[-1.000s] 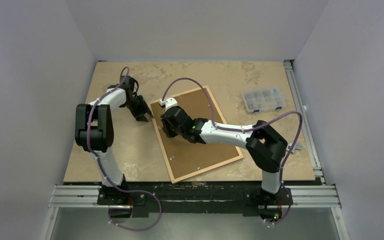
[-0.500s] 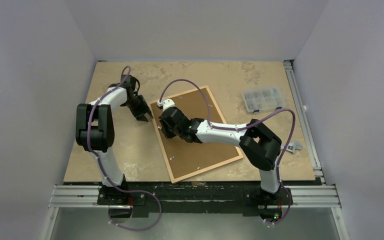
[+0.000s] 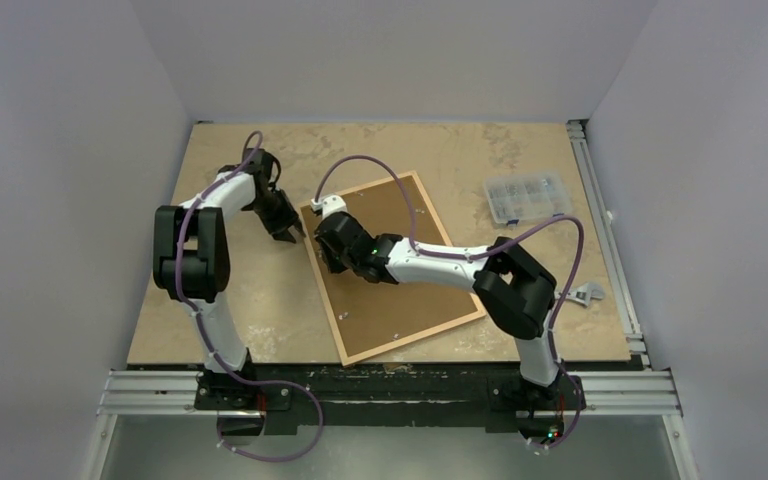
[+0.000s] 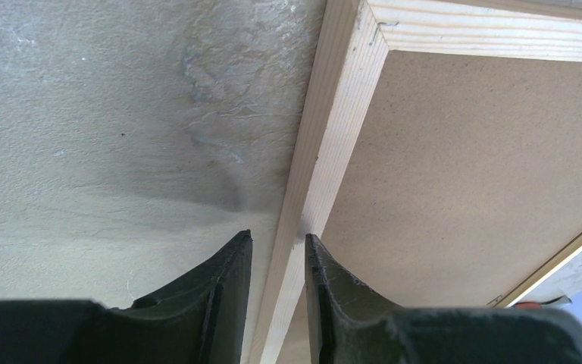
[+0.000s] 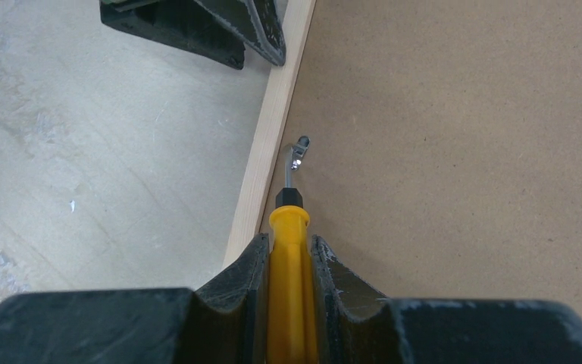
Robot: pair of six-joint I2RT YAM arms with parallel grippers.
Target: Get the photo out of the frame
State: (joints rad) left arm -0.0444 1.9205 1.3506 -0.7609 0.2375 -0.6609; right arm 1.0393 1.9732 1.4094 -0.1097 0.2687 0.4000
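Note:
The frame [image 3: 415, 340] lies face down on the table, its brown backing board [image 3: 400, 305] up. The photo is hidden beneath the board. My left gripper [image 3: 287, 232] is closed across the frame's left rail near the far corner; in the left wrist view the rail [image 4: 333, 114] passes between its jaws [image 4: 276, 246]. My right gripper [image 3: 328, 258] is shut on a yellow-handled screwdriver [image 5: 289, 258]. The screwdriver's metal tip touches a small metal tab [image 5: 297, 152] at the inner edge of the left rail [image 5: 269, 144]. The left fingers [image 5: 258, 30] show just beyond it.
A clear plastic parts box [image 3: 527, 197] stands at the back right. A small grey object [image 3: 582, 295] lies by the right aluminium rail [image 3: 605, 230]. Walls close in the table on three sides.
My right arm's elbow has swung left and the gripper with the screwdriver has edged slightly toward the frame's far-left corner. The left arm has barely moved.

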